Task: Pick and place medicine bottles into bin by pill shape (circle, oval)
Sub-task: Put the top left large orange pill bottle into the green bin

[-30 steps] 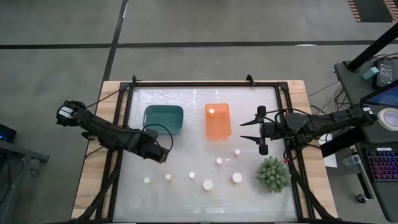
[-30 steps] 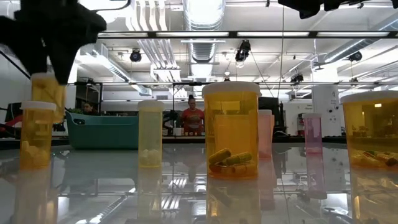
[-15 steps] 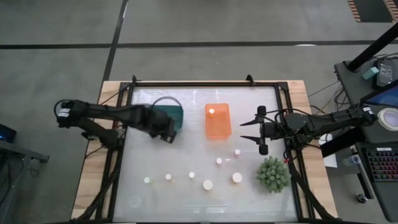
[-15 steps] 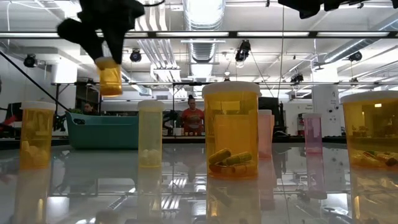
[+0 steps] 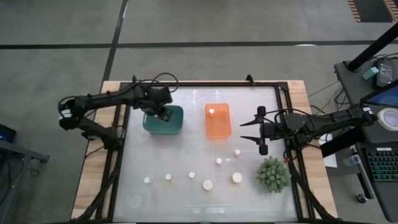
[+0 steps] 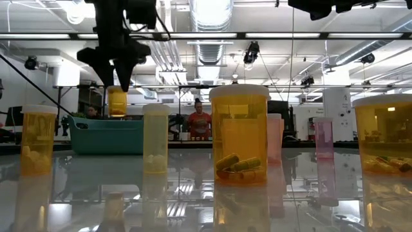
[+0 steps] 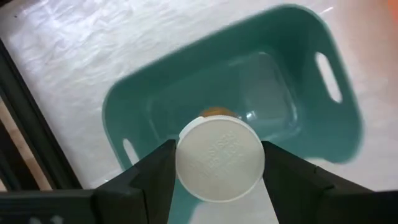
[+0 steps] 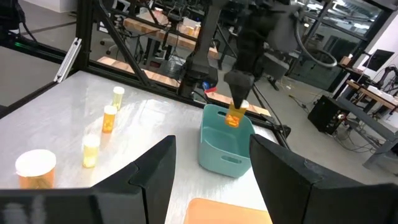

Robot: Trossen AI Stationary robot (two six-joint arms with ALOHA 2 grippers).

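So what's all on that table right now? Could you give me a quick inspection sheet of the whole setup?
Surface: glossy white table in a wooden frame.
Job's things: teal bin and orange bin at the back; one white-capped bottle lies in the orange bin; seven bottles stand in the front half, e.g..
Clutter: spiky green plant at the front right.
Grippers: left gripper holds a medicine bottle above the teal bin; right gripper hangs open beside the orange bin, holding nothing.
Cables: black cable loops over the left arm.
Surroundings: person in a red top behind the table; desk with a keyboard at right.
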